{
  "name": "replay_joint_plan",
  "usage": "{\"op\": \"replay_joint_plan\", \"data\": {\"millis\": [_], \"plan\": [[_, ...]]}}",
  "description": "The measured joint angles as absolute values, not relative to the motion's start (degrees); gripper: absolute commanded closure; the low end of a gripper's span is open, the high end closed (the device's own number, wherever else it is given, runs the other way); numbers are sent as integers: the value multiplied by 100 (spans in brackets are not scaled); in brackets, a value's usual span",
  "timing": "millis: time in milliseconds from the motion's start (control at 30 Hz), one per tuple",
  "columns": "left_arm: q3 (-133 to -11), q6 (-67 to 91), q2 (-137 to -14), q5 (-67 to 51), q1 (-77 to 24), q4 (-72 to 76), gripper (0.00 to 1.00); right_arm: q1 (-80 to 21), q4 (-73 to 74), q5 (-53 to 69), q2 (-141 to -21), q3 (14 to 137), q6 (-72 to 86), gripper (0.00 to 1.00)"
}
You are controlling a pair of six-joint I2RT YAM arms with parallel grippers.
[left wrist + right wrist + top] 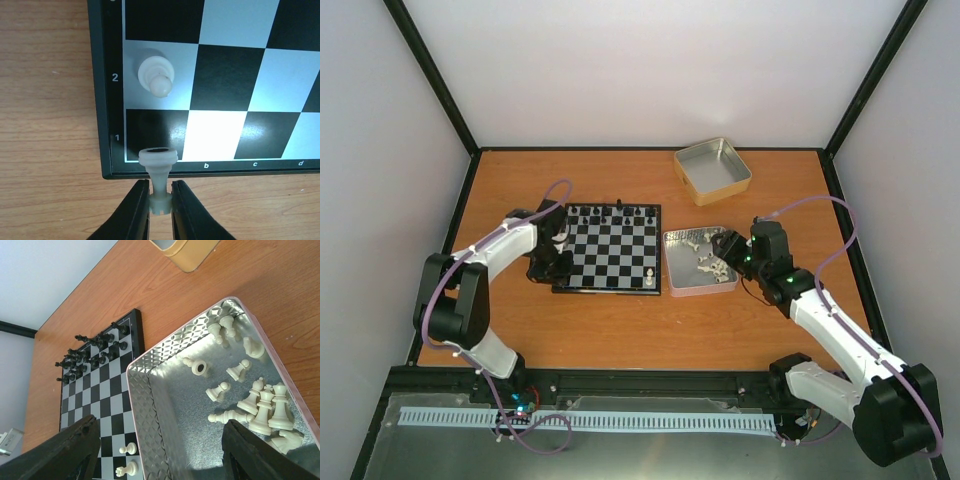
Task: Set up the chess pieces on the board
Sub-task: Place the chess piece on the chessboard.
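Note:
The board lies left of centre, with black pieces along its far rows. My left gripper is shut on a cream-white rook, gripped at its crenellated top with its base toward the board's near-left corner square. A white pawn stands one square further in. In the top view the left gripper is at the board's left edge. My right gripper is open and empty above the tin that holds several white pieces. A white pawn and rook stand at the board's near-right corner.
An empty yellow-sided metal tin sits at the back right of the wooden table. The tin of white pieces touches the board's right edge. Black frame posts and white walls enclose the table.

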State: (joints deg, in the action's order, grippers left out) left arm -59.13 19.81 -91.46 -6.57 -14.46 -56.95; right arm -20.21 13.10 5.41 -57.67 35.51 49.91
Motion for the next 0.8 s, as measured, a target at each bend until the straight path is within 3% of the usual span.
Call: {"op": "replay_joint_plan", "data": {"millis": [500,800], "plan": [[-6132,1905,-9428,-650,-1446,-5863,86,-2021,1304,532,-5723,3468,4993,33],[-6200,1909,-9428,-580,-1446,-5859,79,-2021,1304,532,-5721,3426,4993,33]]}}
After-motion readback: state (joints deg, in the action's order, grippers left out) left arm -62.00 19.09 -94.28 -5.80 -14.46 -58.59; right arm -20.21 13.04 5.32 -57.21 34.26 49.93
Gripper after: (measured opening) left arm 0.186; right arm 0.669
